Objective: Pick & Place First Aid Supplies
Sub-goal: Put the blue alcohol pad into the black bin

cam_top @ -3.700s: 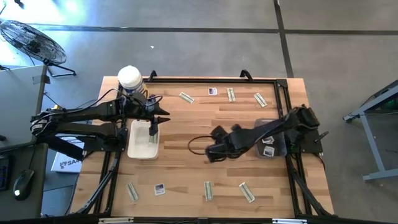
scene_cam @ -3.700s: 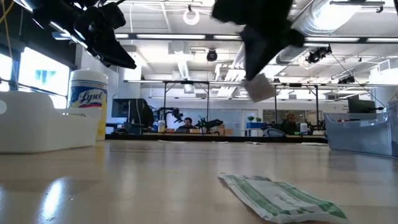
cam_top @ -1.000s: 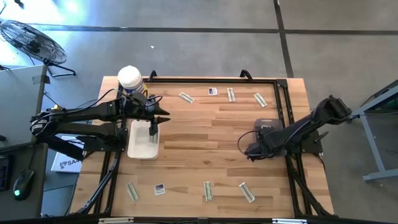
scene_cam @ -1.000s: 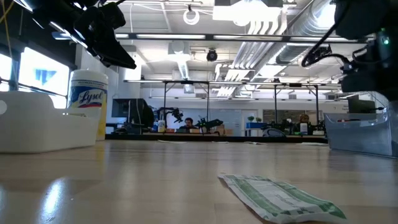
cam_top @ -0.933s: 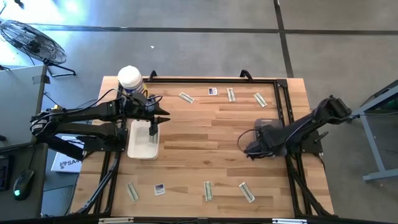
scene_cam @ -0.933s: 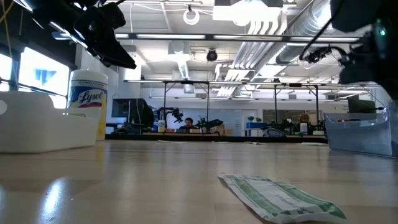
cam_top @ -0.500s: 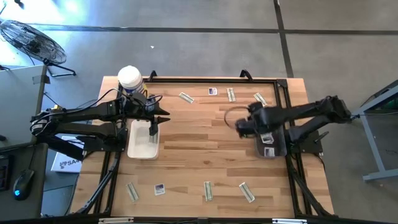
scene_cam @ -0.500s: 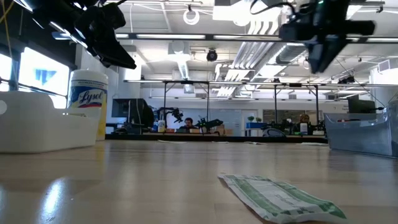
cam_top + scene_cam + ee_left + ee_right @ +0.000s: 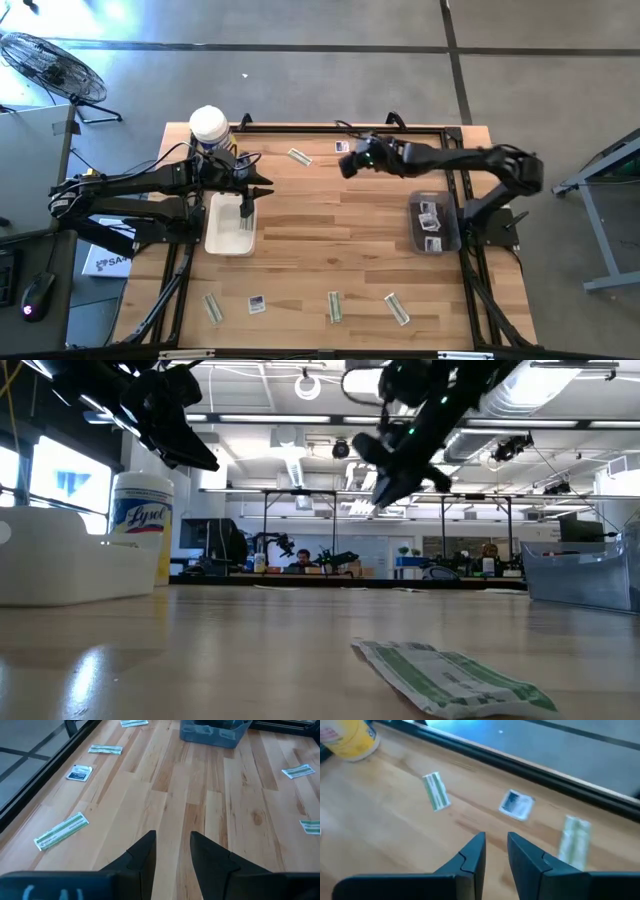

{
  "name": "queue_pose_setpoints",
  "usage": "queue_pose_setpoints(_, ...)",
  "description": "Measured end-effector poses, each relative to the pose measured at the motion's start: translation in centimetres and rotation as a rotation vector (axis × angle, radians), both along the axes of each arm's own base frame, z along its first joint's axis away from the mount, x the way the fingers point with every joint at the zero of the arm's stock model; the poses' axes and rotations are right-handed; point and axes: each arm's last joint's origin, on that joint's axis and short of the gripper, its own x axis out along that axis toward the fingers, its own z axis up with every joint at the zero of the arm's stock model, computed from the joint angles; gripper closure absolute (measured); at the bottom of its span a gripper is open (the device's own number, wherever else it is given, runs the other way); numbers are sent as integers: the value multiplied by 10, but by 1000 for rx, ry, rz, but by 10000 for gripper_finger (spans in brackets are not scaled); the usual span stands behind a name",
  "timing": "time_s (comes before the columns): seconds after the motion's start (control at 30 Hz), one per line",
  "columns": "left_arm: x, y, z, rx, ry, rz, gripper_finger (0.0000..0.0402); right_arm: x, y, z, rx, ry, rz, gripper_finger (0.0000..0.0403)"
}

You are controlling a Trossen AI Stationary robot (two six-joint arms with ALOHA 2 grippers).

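Small packets lie scattered on the wooden table. Near the far edge are a white square packet (image 9: 343, 147) and three greenish strips (image 9: 299, 156) (image 9: 371, 152) (image 9: 418, 160). Near the front edge lie one more square (image 9: 257, 304) and three more strips (image 9: 335, 306). My right gripper (image 9: 348, 165) hovers open above the table by the far edge. In its wrist view the white square (image 9: 516, 803) lies just beyond the fingers (image 9: 496, 850). My left gripper (image 9: 248, 196) waits open over the white tray (image 9: 228, 238).
A grey bin (image 9: 435, 225) at the right side holds a few packets. A yellow canister with a white lid (image 9: 208, 125) stands at the far left corner. A black frame rail (image 9: 340, 127) runs along the table's edges. Bare wood spans the middle.
My right gripper has swung from beside the grey bin at the right side, up and across toward the table's far edge and leftward. It now hovers near the white square packet there. The packets on the table have kept their places.
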Motion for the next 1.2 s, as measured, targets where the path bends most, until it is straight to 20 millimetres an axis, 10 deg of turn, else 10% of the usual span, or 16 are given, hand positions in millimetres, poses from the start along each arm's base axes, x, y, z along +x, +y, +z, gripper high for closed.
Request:
queue_pose_setpoints(0.63, -1, 4, 0, 61, 18, 116, 284, 32, -125, -93, 138, 108, 120, 329)
queue_pose_setpoints(1.2, -1, 7, 3, 142, 11, 188, 284, 32, -124, -109, 266, 324, 144, 329)
